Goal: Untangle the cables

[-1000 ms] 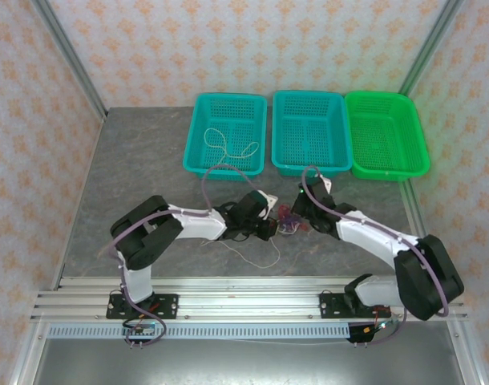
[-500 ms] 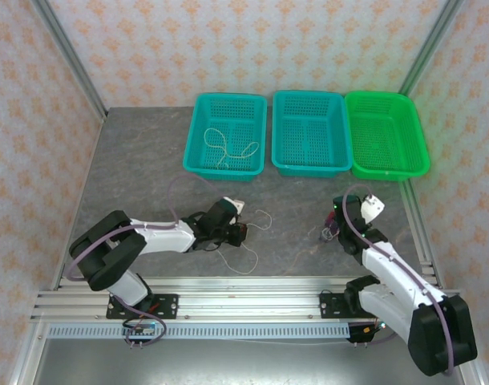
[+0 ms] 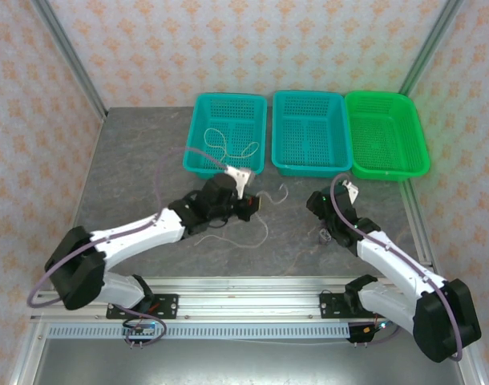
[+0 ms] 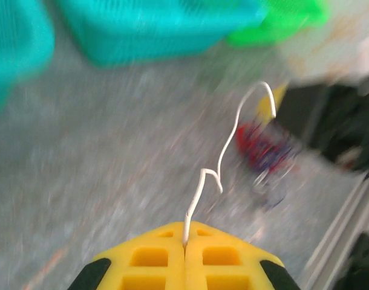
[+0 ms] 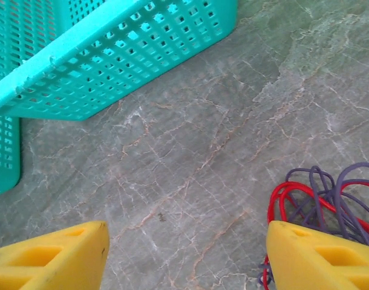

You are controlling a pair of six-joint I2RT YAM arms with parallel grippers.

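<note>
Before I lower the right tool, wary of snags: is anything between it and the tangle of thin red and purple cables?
Nothing visible. The open right tool hangs over grey marbled table; the red and purple cable tangle lies beside one yellow finger, outside the gap.

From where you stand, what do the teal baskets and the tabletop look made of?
Teal baskets: likely moulded plastic, slightly glossy, with a regular grid of square holes. Tabletop: grey veined stone or a printed laminate; the marbled veins show, but not which.

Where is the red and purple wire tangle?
The tangle lies on the grey table, lower right in the right wrist view, beside the right gripper's right finger.
</note>
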